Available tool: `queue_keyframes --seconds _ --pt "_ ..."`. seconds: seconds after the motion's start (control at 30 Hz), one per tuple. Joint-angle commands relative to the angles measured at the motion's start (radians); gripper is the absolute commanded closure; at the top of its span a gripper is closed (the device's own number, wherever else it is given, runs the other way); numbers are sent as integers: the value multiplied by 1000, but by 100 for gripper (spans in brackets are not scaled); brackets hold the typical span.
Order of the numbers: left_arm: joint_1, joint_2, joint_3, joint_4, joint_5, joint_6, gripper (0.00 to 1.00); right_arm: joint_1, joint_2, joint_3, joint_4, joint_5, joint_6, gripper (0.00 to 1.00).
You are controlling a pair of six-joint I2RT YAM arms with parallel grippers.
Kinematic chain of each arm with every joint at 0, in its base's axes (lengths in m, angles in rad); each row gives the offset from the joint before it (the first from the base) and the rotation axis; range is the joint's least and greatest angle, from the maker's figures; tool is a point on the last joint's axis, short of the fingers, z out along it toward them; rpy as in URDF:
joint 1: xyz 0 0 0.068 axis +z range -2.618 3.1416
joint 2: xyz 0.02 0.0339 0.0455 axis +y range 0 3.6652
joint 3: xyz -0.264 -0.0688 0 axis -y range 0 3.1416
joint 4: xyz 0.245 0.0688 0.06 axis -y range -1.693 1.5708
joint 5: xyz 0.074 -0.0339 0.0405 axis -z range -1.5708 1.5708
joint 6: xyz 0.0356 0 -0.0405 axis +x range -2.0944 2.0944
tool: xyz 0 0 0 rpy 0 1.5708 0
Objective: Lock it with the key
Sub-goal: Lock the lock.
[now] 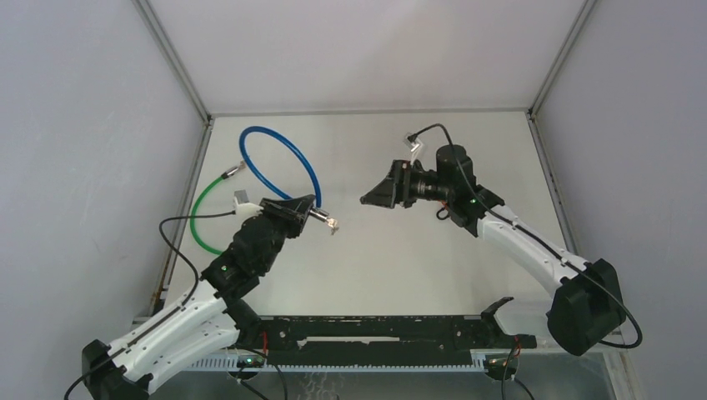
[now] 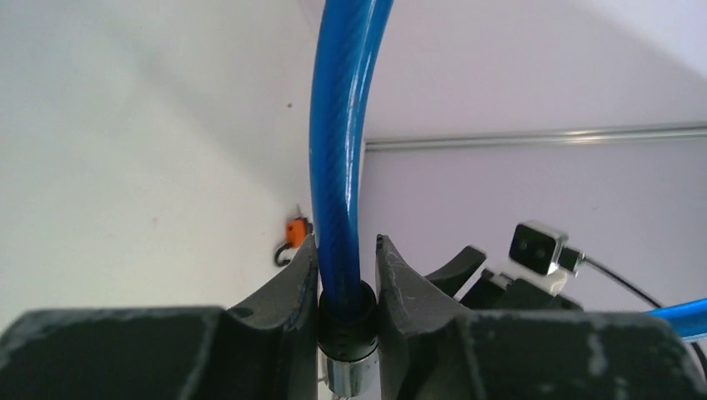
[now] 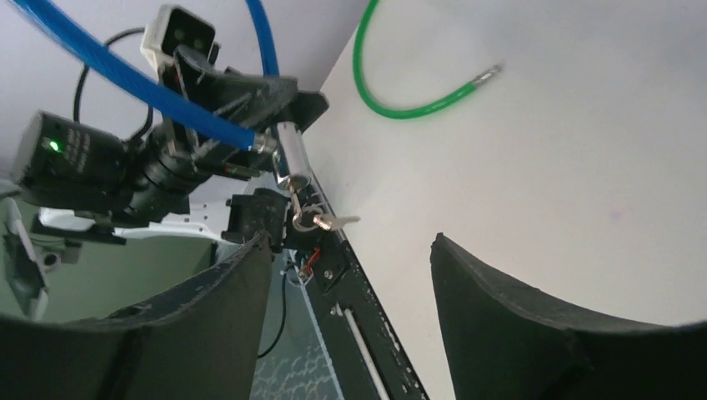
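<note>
A blue cable lock [image 1: 275, 162] loops up off the white table. My left gripper [image 1: 310, 208] is shut on its end. In the left wrist view the blue cable [image 2: 338, 150] runs between the fingers, which clamp the black collar and silver barrel [image 2: 350, 333]. A small silver key [image 1: 332, 223] on a ring sticks out of the barrel's end, towards the right. My right gripper [image 1: 364, 200] hovers open a short way to the right of the key, facing it. In the right wrist view the key [image 3: 329, 221] lies beyond the spread fingertips [image 3: 250, 250], untouched.
A green cable [image 1: 204, 212] with a metal tip curves on the table left of the left arm, also in the right wrist view as the green cable [image 3: 408, 108]. A black rail [image 1: 375, 329] runs along the near edge. Enclosure walls stand at both sides and behind.
</note>
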Motion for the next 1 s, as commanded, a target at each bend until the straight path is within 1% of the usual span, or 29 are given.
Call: queue_keyframes --seconds 0.0,0.03,0.1,0.23,0.37,0.53,0.63,0.73,0.87,0.97 --pt "4 -40 113 -20 -75 -63 100 183 -92 92 -17 223 -170 20" --pt "4 -42 118 -28 -76 -64 100 227 -105 104 -43 302 -224 17" --pt "4 -43 122 -45 -76 -67 100 283 -119 130 -48 396 -322 15" --pt "3 -43 125 -53 -76 -68 100 323 -63 230 -89 501 -436 14" --pt "4 -37 130 -59 -78 -66 100 350 11 319 -94 534 -487 15" --pt "4 -35 138 -71 -82 -62 100 399 130 454 -144 580 -559 17" --pt "4 -37 139 -77 -86 -63 100 419 162 476 -131 591 -578 19" --pt "4 -39 140 -80 -89 -61 100 426 182 487 -119 570 -579 21" --pt "4 -39 140 -80 -93 -60 100 435 213 513 -113 537 -568 28" --pt "4 -39 139 -81 -96 -61 100 450 227 526 -122 529 -574 30"
